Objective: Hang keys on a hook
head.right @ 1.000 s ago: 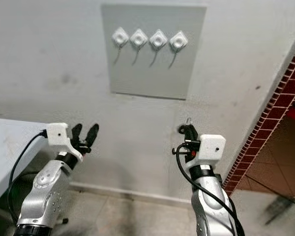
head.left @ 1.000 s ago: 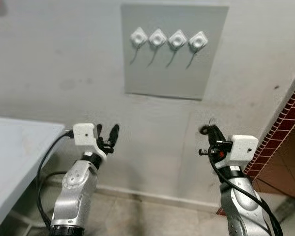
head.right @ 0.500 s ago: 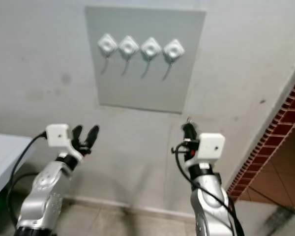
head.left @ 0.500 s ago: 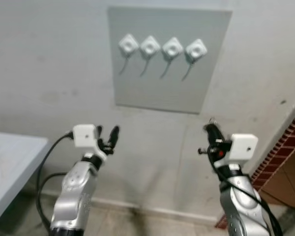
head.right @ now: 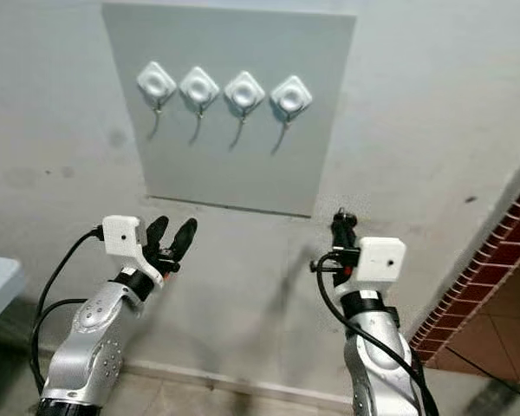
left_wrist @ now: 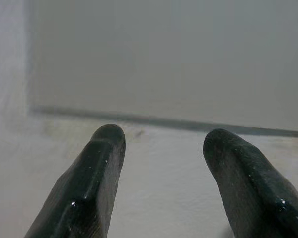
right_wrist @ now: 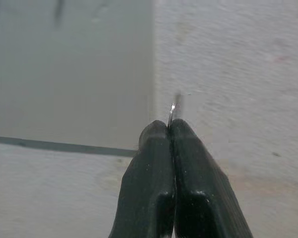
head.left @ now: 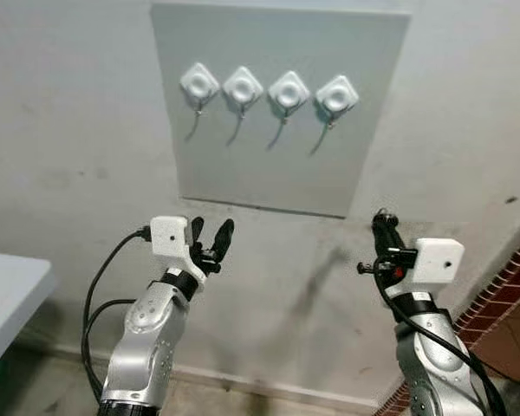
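A grey panel (head.left: 269,173) on the wall carries a row of white hooks, from the leftmost hook (head.left: 199,84) to the rightmost hook (head.left: 337,95); nothing hangs on them. My right gripper (head.left: 382,222) is raised below the panel's lower right corner. It is shut on a thin silver key ring (right_wrist: 172,110), of which a sliver sticks out past the fingertips; the keys themselves are hidden. My left gripper (head.left: 211,227) stands open and holds nothing, just under the panel's lower edge at the left. In the left wrist view its fingers (left_wrist: 97,168) frame that edge.
A white table corner (head.left: 9,303) juts in at the lower left. A red brick wall (head.left: 511,286) runs down the right side. The plaster wall meets the floor (head.left: 243,403) between my two arms.
The camera has moved closer and turned right, so the panel looks larger and sits further left. Both arms stay raised; the left gripper stays open and the right one shut.
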You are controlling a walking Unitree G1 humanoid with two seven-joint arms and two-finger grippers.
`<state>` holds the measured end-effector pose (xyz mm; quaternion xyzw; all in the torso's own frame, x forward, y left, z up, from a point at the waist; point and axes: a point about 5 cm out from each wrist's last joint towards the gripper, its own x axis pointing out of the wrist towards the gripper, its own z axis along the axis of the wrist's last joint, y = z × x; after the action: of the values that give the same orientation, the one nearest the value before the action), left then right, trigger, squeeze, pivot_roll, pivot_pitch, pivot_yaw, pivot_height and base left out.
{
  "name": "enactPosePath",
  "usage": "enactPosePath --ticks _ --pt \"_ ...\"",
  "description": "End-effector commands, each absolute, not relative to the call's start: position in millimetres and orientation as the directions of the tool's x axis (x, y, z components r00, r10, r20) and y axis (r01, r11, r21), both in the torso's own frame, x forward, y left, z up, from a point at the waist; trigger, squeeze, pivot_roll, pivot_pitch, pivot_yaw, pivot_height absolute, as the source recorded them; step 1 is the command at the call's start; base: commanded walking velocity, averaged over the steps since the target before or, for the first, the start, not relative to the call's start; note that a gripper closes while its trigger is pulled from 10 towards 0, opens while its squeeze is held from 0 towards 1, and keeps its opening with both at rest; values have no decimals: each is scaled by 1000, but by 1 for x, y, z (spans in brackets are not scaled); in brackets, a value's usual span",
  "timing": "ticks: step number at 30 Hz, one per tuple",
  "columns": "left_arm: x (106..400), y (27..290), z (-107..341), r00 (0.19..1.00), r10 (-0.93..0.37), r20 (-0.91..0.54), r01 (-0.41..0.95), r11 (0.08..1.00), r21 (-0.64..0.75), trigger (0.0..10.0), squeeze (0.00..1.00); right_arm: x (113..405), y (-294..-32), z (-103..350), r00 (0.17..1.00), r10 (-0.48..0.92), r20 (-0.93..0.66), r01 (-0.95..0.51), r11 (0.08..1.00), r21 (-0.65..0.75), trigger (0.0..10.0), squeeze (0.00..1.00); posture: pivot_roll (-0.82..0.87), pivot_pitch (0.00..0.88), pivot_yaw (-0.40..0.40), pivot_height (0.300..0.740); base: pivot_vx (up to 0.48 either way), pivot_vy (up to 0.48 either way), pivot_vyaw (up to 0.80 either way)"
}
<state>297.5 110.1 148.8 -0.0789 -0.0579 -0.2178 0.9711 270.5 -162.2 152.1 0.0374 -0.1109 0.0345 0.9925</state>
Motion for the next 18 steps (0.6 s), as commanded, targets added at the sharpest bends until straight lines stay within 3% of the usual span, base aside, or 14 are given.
enactPosePath --ticks 1,9,18 --pt "293 98 163 849 -491 194 511 857 -67 10000 0 273 -164 157 969 68 238 -86 994 63 10000 0 -11 18 4 740 0 0 0" --pt "292 78 187 759 -601 248 626 780 -25 10000 0 290 -148 196 909 197 368 -236 970 64 10000 0 -10 25 8 740 0 0 0" --pt "299 77 211 736 -602 309 646 762 -53 10000 0 307 -145 221 865 249 436 -291 956 31 10000 0 -14 27 10 740 0 0 0"
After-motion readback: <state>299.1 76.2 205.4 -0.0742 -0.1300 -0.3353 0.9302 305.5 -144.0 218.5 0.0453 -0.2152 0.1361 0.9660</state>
